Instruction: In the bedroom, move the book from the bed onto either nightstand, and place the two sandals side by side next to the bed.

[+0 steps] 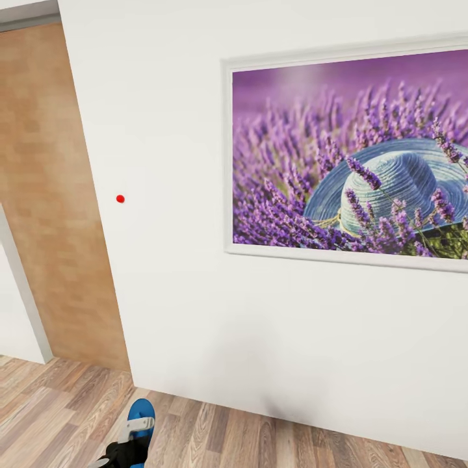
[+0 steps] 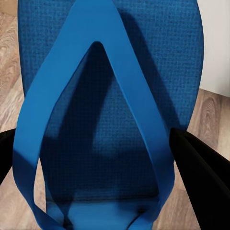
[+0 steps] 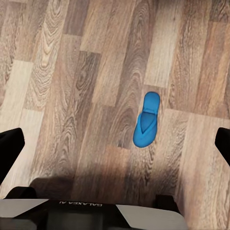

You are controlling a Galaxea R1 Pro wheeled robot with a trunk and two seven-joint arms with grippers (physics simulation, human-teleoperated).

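One bright blue sandal looms close in the left wrist view, strap side facing the camera. My left gripper is shut on it, a black finger at either side of the sole. In the head view that sandal pokes up above the left gripper at the lower left. The other sandal lies flat on the wood plank floor, seen from above between the wide-apart fingers of my open right gripper, well below it. The book, the bed and the nightstand are out of view.
A white wall stands close ahead, carrying a framed lavender-and-hat picture and a small red dot. A tan wood-panelled doorway opens at the left. Plank floor runs along the wall's foot. My own base shows in the right wrist view.
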